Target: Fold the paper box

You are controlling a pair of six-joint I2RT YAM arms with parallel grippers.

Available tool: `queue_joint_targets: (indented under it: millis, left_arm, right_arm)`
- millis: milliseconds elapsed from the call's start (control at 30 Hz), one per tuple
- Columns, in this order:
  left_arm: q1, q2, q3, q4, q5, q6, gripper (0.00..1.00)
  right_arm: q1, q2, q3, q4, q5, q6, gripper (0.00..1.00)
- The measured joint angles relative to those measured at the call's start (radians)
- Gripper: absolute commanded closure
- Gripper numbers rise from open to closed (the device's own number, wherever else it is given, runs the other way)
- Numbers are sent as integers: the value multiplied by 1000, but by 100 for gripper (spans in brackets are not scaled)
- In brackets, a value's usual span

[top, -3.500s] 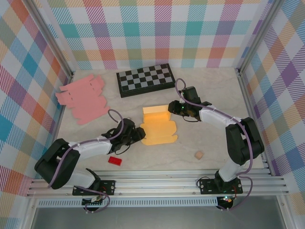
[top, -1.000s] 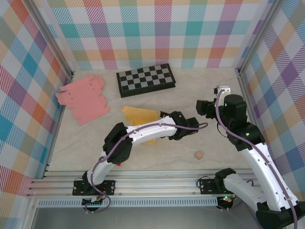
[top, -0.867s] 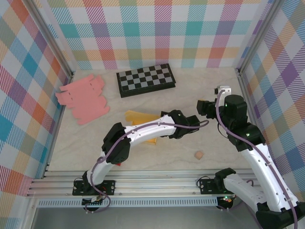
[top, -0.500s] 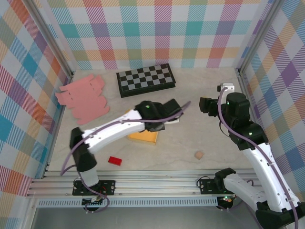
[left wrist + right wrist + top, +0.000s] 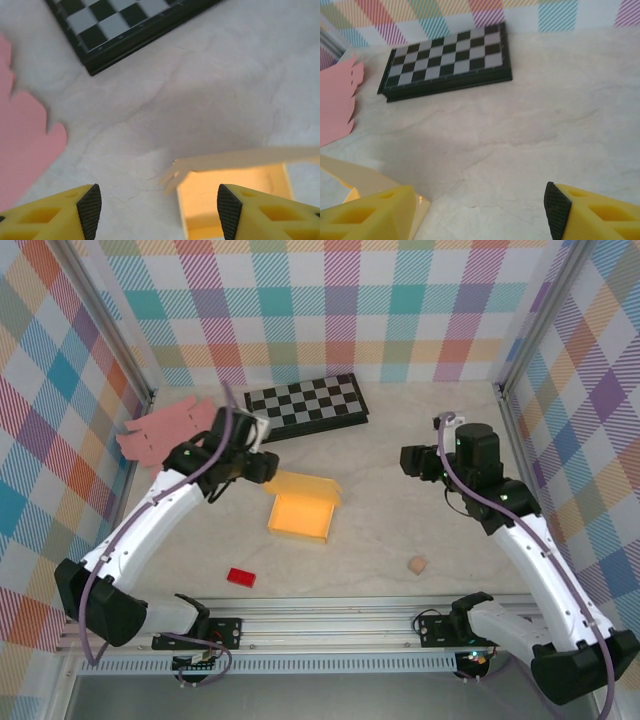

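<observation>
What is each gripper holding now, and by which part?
Nothing is held. The left gripper and the right gripper both have open jaws with nothing between them; the box lies free, apart from both.

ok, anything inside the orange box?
The orange box shows a bare floor and low walls, with nothing lying in it. Its raised lid flap hides the strip along the back edge, so that part can't be checked.
</observation>
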Motion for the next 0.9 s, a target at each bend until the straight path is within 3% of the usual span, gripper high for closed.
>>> queue_joint_targets:
  millis: [133, 333, 533, 900]
  left_arm:
    - [150, 3, -106, 111, 165, -245, 21]
    - [175, 78, -135, 177, 261, -512, 16]
    - [174, 178, -82, 180, 294, -643, 16]
    - [98, 188, -105, 183, 290, -743, 16]
  right_arm:
    - [28, 103, -30, 14, -70, 49, 25]
    - [78, 216, -83, 63, -153, 213, 23]
    - [85, 322, -76, 90, -179, 453, 22]
    - [175, 484, 35, 113, -239, 771, 21]
